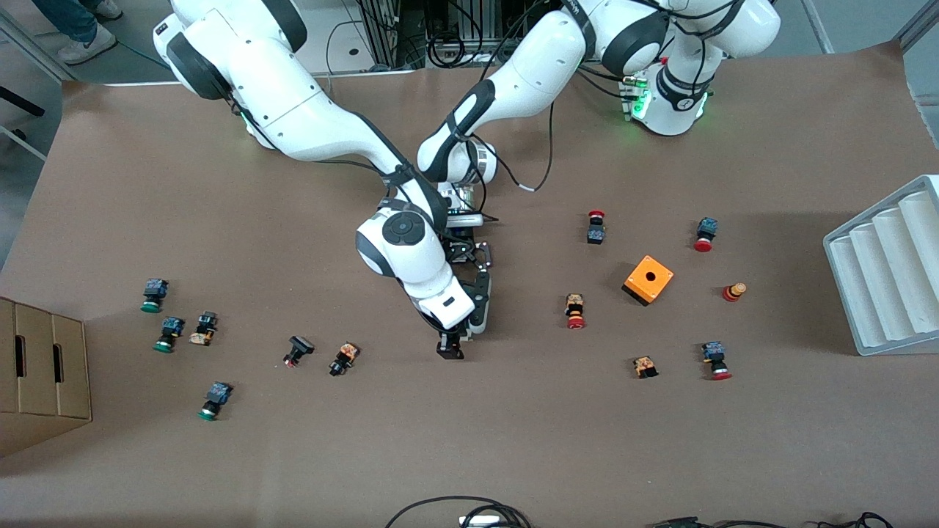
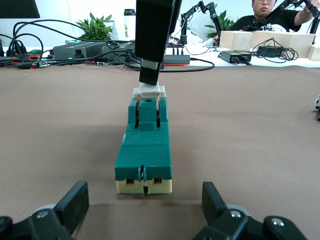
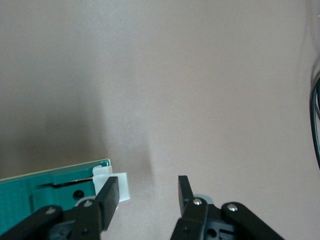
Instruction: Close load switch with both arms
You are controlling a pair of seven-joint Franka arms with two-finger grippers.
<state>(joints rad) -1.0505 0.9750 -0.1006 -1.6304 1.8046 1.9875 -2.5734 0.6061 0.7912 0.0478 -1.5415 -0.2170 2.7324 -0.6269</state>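
Risk one: skidding of the load switch [image 2: 144,150] along the brown table [image 1: 660,440] under a push on the white sliding piece [image 2: 148,90], for want of any clamp on the green body. Risk two: slipping of the single contacting fingertip off the slider's small edge, judged likely under an off-centre push. Risk three: twisting of the switch askew through uneven closing of the left gripper [image 2: 145,202].

Sits at table centre, at 9 o'clock from the orange box [image 1: 648,279], largely hidden beneath both wrists in the front view.

Left gripper: low at the switch's cream end, fingers spread wide, straddling without apparent contact.

Right gripper [image 3: 146,192]: over the slider end, pointing down, fingers parted, one fingertip [image 3: 109,192] against the white piece, the other over bare table
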